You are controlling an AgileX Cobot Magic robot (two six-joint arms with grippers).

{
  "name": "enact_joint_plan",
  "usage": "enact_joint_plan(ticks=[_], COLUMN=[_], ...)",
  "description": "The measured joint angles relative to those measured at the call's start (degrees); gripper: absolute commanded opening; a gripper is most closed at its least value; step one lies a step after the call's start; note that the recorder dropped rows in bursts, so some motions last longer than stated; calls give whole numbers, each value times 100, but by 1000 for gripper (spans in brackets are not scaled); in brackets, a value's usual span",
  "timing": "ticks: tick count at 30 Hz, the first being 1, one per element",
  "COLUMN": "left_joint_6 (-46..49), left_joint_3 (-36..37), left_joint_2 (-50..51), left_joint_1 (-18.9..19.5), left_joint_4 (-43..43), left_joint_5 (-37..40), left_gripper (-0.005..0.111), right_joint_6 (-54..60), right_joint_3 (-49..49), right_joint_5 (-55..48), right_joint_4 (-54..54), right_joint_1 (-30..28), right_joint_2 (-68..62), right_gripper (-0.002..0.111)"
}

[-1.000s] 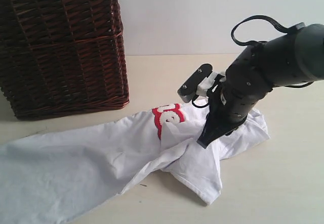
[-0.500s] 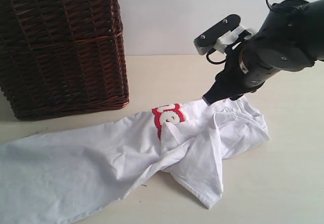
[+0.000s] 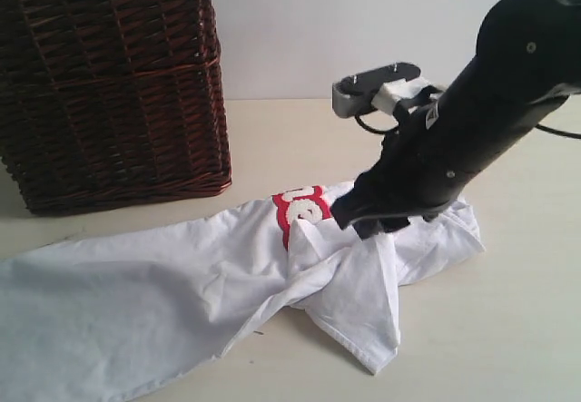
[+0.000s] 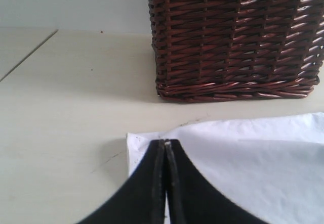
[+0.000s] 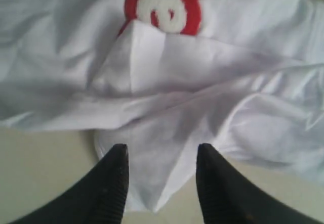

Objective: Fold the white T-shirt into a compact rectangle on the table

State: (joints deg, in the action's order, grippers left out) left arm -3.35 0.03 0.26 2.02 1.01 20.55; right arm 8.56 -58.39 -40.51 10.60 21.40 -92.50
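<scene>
The white T-shirt lies crumpled across the table from the near left to the right. Part of its red-outlined lettering shows beside a bunched fold. My right gripper hovers low over that bunched right part. In the right wrist view it stands open above a pointed flap of the shirt, below the lettering, with nothing between its fingers. My left gripper is shut, its tips over a corner of the shirt. The left arm does not show in the exterior view.
A tall dark brown wicker basket stands at the back left, just behind the shirt's long edge, and fills the far side of the left wrist view. Bare table stretches beside the shirt's corner. A pale wall closes the back.
The right gripper opened and lifted off the bunched cloth, then swung back down and leftward over the fold near the lettering. The shirt has barely shifted.
</scene>
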Motion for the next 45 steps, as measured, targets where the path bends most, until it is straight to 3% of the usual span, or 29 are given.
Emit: enact_joint_plan(ticks=[11, 18, 26, 28, 33, 45], left_joint_6=[0, 0, 0, 0, 0, 0], left_joint_3=[0, 0, 0, 0, 0, 0], left_joint_2=[0, 0, 0, 0, 0, 0], left_joint_1=[0, 0, 0, 0, 0, 0], left_joint_4=[0, 0, 0, 0, 0, 0], left_joint_5=[0, 0, 0, 0, 0, 0], left_gripper=[0, 0, 0, 0, 0, 0], right_joint_6=[-10, -725, -382, -173, 6, 370], right_joint_3=[329, 329, 329, 329, 256, -395], right_joint_5=[803, 1064, 1017, 1017, 740, -533], right_joint_4=[-446, -1210, -215, -37, 96, 893], right_joint_1=[0, 0, 0, 0, 0, 0], right_joint_2=[-525, -701, -924, -1063, -1215, -264], right_gripper=[41, 42, 40, 36, 2, 0])
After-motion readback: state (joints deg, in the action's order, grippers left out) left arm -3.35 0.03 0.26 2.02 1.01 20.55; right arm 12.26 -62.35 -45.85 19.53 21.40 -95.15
